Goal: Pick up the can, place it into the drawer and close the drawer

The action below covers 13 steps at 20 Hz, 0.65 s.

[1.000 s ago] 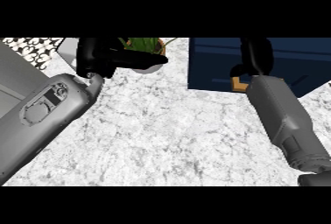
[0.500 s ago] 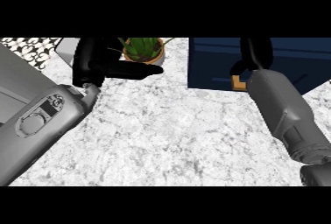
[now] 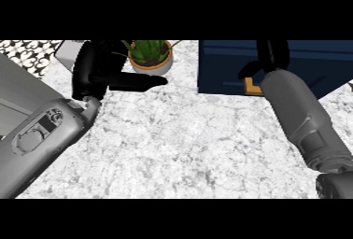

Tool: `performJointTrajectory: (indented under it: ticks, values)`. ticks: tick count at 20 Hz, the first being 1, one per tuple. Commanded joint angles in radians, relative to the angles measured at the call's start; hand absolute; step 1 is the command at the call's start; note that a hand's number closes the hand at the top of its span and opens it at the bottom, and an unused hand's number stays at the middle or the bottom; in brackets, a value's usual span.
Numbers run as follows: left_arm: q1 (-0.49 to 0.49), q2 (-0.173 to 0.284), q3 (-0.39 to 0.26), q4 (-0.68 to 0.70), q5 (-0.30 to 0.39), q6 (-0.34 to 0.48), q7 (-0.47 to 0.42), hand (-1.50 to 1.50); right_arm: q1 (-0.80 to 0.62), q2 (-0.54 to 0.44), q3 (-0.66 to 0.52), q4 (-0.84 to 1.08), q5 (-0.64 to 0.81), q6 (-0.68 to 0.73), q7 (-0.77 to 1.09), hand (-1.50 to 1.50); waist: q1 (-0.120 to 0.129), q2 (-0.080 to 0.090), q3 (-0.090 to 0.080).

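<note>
The dark blue drawer [image 3: 224, 70] stands open at the upper right. A small orange-tan handle [image 3: 251, 87] shows at its front edge, mostly hidden by my right forearm. My right hand [image 3: 271, 52] reaches over the drawer above the handle, its fingers straight and running off the top and its thumb spread to the left; I see no finger curled round the handle. At the upper left my left hand [image 3: 91, 70] is open, fingers up and thumb pointing right in front of a plant pot.
A potted green plant [image 3: 150, 59] stands at the back of the white marble counter [image 3: 186, 140], just behind my left thumb. A pale box [image 3: 66, 53] and patterned tiles [image 3: 24, 49] lie at the far left.
My left hand has drawn left and slightly down, uncovering the plant. My right forearm has shifted a little; the drawer's handle has stayed in place.
</note>
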Motion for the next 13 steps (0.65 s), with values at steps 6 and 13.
performJointTrajectory:
  ticks: [6, 13]
  values:
    - [0.059, 0.014, 0.026, -0.034, -0.006, 0.001, -0.016, -1.50, -0.108, 0.103, -0.223, -0.057, -0.281, 0.107, -0.110, -1.50, 0.011, -0.014, -0.002]
    - [0.149, 0.036, 0.067, -0.059, -0.007, -0.042, -0.058, -1.50, -0.112, 0.106, -0.288, -0.038, -0.371, 0.181, -0.168, -1.50, -0.009, -0.012, -0.005]
